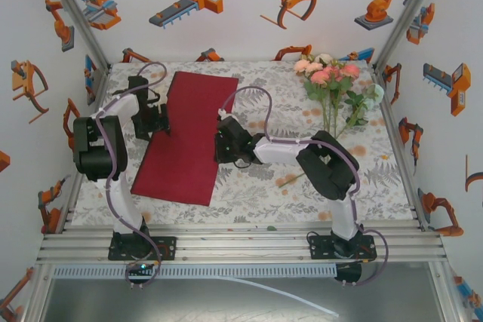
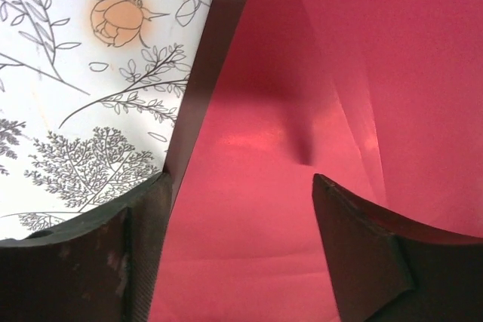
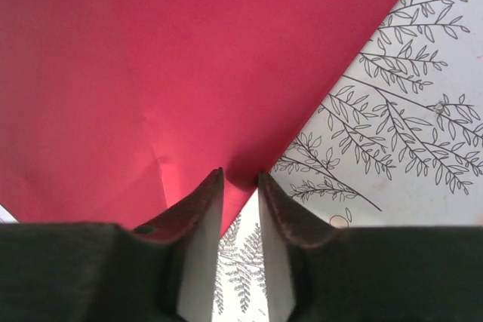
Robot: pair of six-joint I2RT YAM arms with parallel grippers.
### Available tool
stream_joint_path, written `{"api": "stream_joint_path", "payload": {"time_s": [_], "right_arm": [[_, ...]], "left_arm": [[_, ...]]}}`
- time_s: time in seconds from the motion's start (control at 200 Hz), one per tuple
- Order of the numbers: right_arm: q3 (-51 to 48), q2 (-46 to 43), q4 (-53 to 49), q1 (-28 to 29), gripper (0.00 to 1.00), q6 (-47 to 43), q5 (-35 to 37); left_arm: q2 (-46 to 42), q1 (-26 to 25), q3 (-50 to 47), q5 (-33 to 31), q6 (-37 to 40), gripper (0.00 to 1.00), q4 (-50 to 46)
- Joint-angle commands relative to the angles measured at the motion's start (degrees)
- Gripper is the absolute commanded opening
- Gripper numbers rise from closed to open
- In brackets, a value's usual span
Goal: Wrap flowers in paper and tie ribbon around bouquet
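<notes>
The dark red paper point(image 1: 185, 133) lies flat on the left half of the table. My left gripper point(image 1: 166, 126) is at its left edge. In the left wrist view its jaws stand wide apart point(image 2: 240, 179), and the paper point(image 2: 302, 73) spans the gap, its left edge raised off the cloth. My right gripper point(image 1: 220, 141) is at the paper's right edge. There its jaws point(image 3: 240, 175) stand a narrow gap apart with the paper's edge point(image 3: 226, 50) at the tips. The flowers point(image 1: 328, 73) lie at the back right, stems pointing forward. I cannot tell whether a thin white strand point(image 1: 287, 298) below the front rail is the ribbon.
A floral tablecloth point(image 1: 287, 103) covers the table. White walls with robot prints close it in at the left, the back and the right. A metal rail point(image 1: 241, 239) runs along the front edge between the two arm bases.
</notes>
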Motion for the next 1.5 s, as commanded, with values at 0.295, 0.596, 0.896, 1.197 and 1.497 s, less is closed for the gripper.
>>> {"api": "stream_joint_path", "payload": {"time_s": [0.295,0.596,0.896,1.197,1.497], "right_arm": [[-1.8,-0.5,-2.2,-2.7,0.2,-2.2,4.7],[-8.0,-12.9,-4.2,-5.2,0.42,-19.8,2.5],[-0.4,-12.8,-11.1,10.8,0.69,-40.6,-9.0],[15.9,3.4,-15.6,16.7,0.78,-44.1,-11.8],[22.1,12.1,-20.3,17.1,0.73,-46.8,-8.3]], "left_arm": [[-4.1,-1.8,-4.7,15.1,-7.7,0.45,3.7],[-20.3,-7.9,-13.2,4.4,-11.7,0.52,3.4],[-34.5,5.6,-24.3,1.9,-26.8,0.52,-2.0],[-41.9,19.4,-31.4,0.4,-29.0,0.68,-3.2],[-40.6,20.5,-32.7,0.2,-28.9,0.75,-2.4]]}}
